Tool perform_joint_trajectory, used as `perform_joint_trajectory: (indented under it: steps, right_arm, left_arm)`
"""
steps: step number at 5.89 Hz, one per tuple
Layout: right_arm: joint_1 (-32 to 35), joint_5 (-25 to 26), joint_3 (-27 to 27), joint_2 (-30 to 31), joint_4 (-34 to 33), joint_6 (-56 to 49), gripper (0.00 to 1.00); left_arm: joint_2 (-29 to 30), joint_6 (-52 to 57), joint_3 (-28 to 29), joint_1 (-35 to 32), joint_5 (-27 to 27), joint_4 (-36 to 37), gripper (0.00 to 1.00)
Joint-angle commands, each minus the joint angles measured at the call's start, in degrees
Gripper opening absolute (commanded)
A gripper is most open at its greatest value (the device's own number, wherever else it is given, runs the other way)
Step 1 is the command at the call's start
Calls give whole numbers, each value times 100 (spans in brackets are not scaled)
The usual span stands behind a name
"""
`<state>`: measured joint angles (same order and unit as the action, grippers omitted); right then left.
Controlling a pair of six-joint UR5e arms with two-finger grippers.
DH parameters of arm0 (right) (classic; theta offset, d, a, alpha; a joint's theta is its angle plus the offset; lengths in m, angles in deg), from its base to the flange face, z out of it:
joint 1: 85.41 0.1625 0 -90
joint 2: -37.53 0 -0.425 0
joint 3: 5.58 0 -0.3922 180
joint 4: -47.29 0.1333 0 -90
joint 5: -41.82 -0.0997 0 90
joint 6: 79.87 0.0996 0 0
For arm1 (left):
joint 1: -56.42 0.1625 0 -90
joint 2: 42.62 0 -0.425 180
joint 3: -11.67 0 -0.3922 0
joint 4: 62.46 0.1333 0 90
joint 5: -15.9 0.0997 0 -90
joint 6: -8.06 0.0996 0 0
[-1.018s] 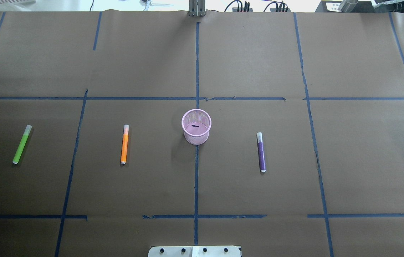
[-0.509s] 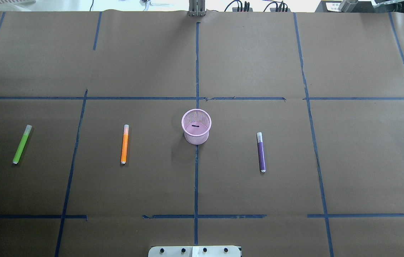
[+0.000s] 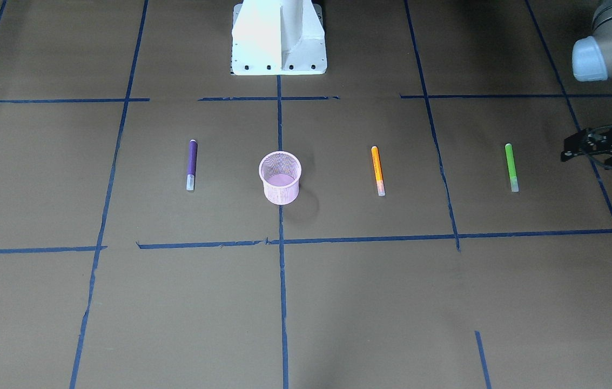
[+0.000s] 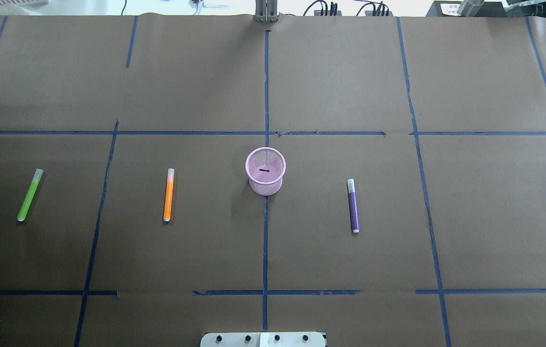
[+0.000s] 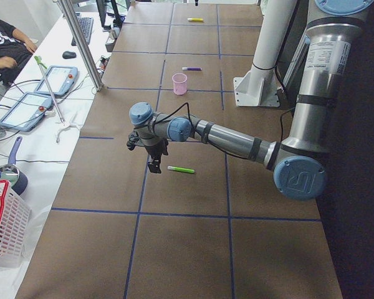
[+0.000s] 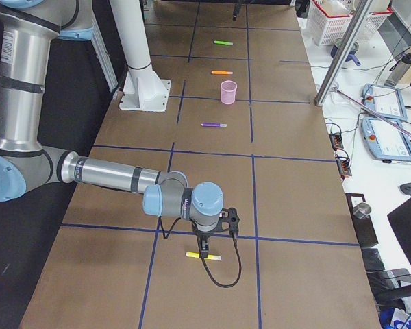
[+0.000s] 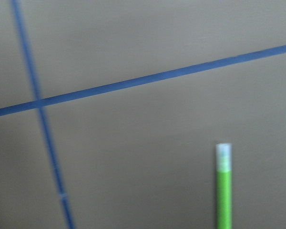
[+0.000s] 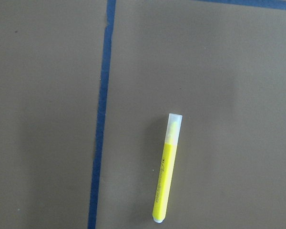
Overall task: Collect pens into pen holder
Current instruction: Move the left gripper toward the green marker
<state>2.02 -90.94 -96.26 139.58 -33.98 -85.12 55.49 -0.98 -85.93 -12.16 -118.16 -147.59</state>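
Note:
The pink mesh pen holder stands upright at the table's middle, holding no pens. The orange pen, green pen and purple pen lie flat on the brown paper. A yellow pen lies far out on the right side. My left gripper hangs just outside the green pen, which shows in the left wrist view. My right gripper hangs over the yellow pen. The left gripper is open; I cannot tell whether the right one is open or shut.
Blue tape lines divide the brown paper. The white robot base stands at the table's near edge. An operator's bench with tablets and a white basket runs along the far side.

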Motion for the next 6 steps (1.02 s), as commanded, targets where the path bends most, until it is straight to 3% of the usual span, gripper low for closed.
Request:
perform_joint_trajectory:
  steps: [1,3,6]
  right_arm:
    - [-330,40,995,-498,743,415,100]
    - [-506,31,1123,-537,806,541,100]
    - [-788,40,1438,-721,824,832,100]
  left_arm:
    - [69,-80,353,134,3,-510,100]
    - [86,-89,715,186,3,-969,100]
    - [86,-239,707,292,3,-1014,100]
